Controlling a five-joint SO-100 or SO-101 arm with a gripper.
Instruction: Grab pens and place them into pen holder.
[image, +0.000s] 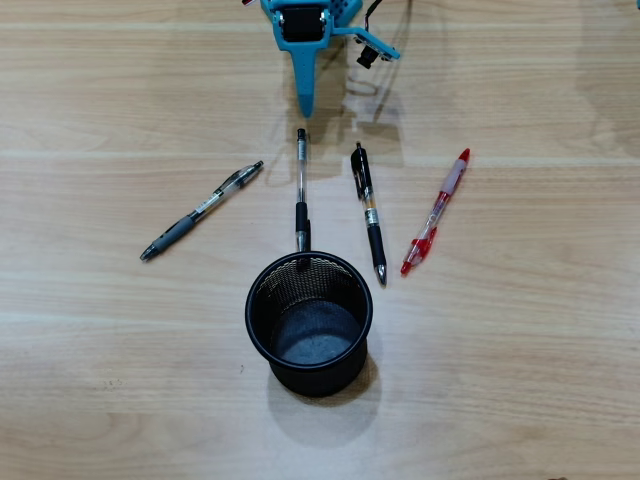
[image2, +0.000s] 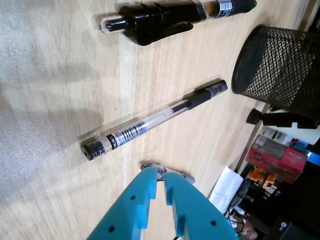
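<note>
Overhead looks straight down; wrist view skims tabletop (image2: 45, 75).

Office or lab: wooden desk (image: 520, 330), cluttered boxes (image2: 277, 155).

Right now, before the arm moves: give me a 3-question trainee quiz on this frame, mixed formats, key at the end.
1. True or false: the pen holder already has a pen inside it.
2. Multiple choice: in the overhead view, which pen lies farthest right? A) the pen with the grey sleeve B) the black pen with the yellow band C) the red-and-transparent pen
3. Fill in: in the wrist view, the claw is ____ and grips nothing; the pen nearest its tips is the transparent pen with the black sleeve.

Key: 1 false, all four pens lie on the table. 2 C. 3 shut.
</note>
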